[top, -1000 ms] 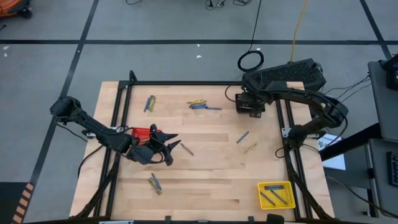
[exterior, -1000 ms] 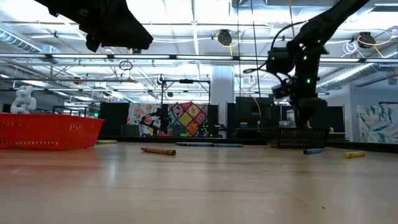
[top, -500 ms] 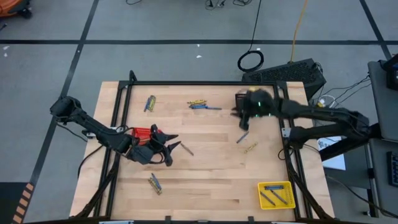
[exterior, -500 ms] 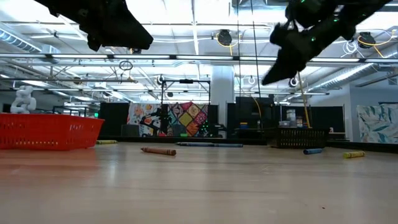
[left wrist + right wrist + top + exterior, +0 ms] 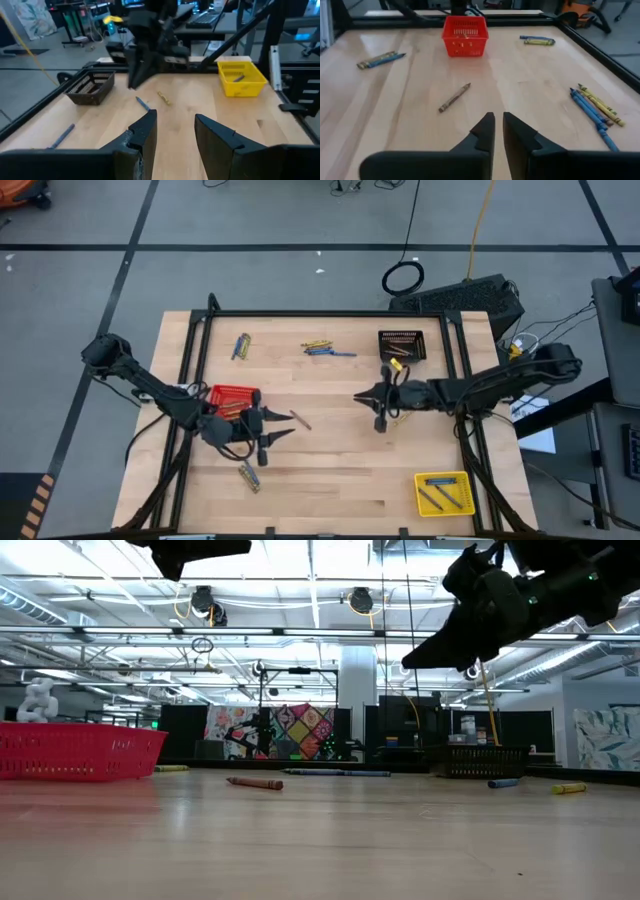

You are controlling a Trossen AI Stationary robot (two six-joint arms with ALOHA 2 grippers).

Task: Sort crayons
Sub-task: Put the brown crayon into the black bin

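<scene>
Right claw [image 5: 378, 412] now mid-table, off black basket [image 5: 402, 344].

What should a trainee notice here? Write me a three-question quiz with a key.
1. True or false: the yellow basket holds crayons.
2. Which basket is nearest the left gripper? A. red basket B. black basket C. yellow basket
3. How many baskets stand on the table?
Key: 1 true; 2 A; 3 three.
</scene>
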